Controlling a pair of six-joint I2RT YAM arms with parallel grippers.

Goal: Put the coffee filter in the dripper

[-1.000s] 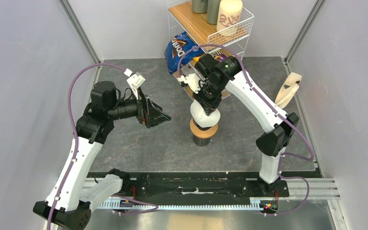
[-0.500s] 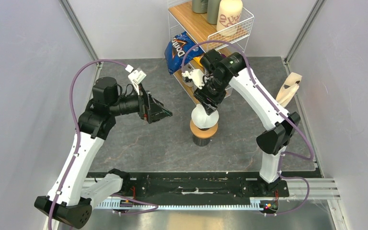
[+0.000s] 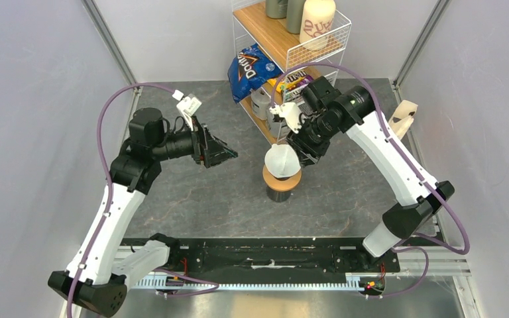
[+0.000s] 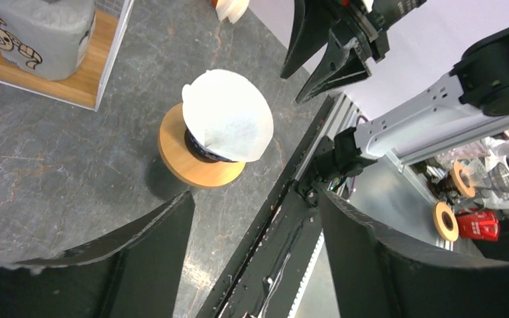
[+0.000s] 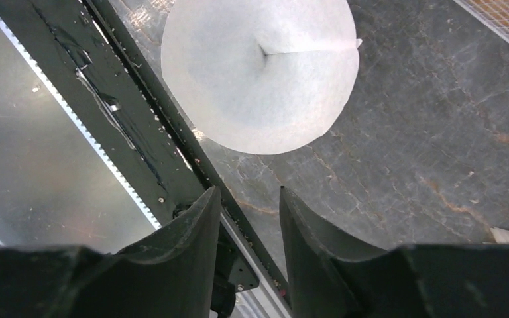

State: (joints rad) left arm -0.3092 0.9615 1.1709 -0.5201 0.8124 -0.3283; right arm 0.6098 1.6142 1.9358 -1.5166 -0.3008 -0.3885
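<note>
Left tool [image 3: 231, 156], right tool [image 3: 302, 158] parted; one filter [image 4: 228, 116], seemingly in one dripper [image 4: 197, 146].

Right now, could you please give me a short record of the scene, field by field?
coffee filter: seated in the dripper, rim overhanging
dripper: on the wooden ring, mostly hidden
wooden ring: atop the dark cup
left gripper: open, empty, left of the stack
right gripper: open, empty, apart from the filter
task: looks done
</note>
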